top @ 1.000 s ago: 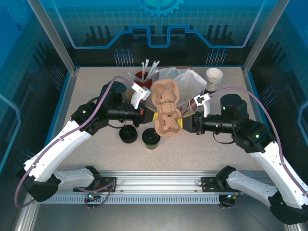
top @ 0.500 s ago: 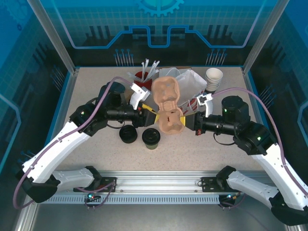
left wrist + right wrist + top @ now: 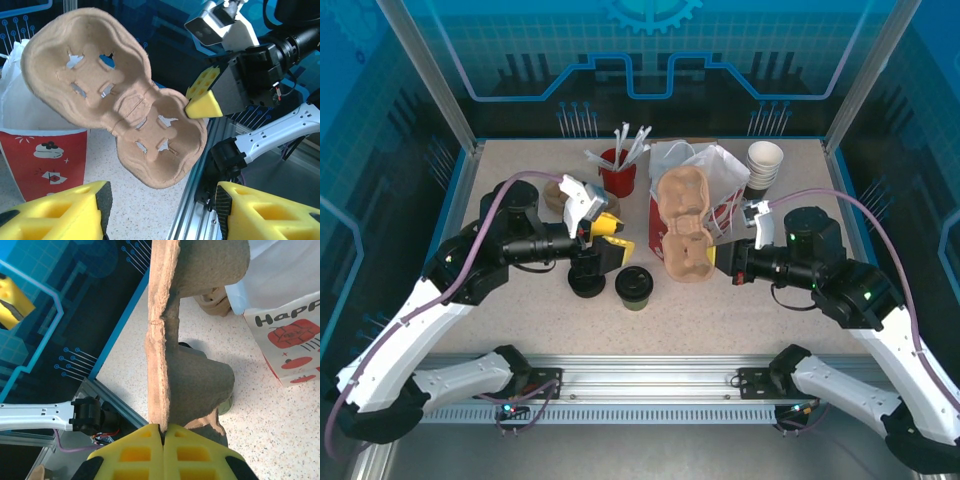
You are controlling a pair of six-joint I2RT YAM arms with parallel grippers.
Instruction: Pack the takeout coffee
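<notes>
- We see a speckled counter with both arms reaching in over it from the near edge.
- A red-and-white paper bag stands upright toward the back of the counter, its white top open; the left wrist view shows it behind the carrier.
- A tan pulp cup carrier is held up on edge in front of the bag, its pockets facing the left arm.
- The right end effector is clenched on the carrier's near rim; in its own wrist view, the yellow pads are pressed together on the thin edge.
- The left end effector is released: its yellow fingers stand wide apart with nothing between them, well clear of the carrier.
- A red cup of white stirrers stands at the back, left of the bag.
- A stack of lidless cups sits at the back, right of the bag.
- The takeout coffee stands upright on the counter, lid on, in front of the carrier and between the two arms, outside the bag; neither end effector touches it.
- A low stack of black lids lies just beside the coffee, on the left arm's side.
</notes>
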